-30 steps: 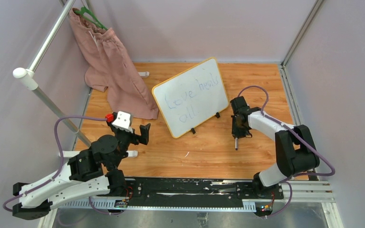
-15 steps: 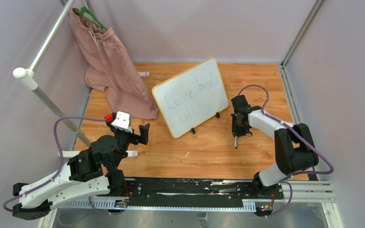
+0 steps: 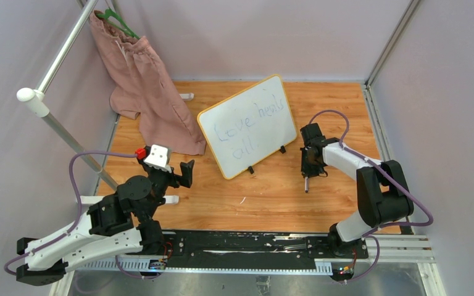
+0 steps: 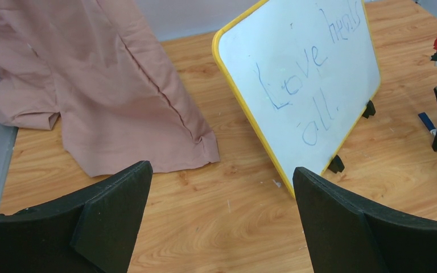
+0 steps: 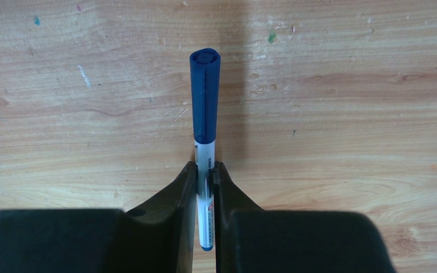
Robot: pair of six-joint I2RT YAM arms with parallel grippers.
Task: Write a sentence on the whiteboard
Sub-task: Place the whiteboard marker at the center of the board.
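Observation:
The whiteboard (image 3: 247,125) with its yellow frame stands tilted on two black feet mid-table; it also shows in the left wrist view (image 4: 313,79). The sentence (image 3: 247,128) in faint blue reads "Love heals all." in two lines (image 4: 310,85). My right gripper (image 3: 307,174) is shut on a capped blue-and-white marker (image 5: 205,114), held low over the wood right of the board, cap pointing away from the fingers. My left gripper (image 3: 185,172) is open and empty, left of and below the board, facing it.
A pink cloth (image 3: 148,86) hangs from a green hanger (image 3: 118,21) on a metal rail (image 3: 55,61) at the back left and drapes onto the table. Purple walls enclose the table. The right arm's marker (image 4: 435,128) shows at the left wrist view's right edge.
My right gripper with the marker has shifted very slightly toward the board. The left arm and the board have not moved.

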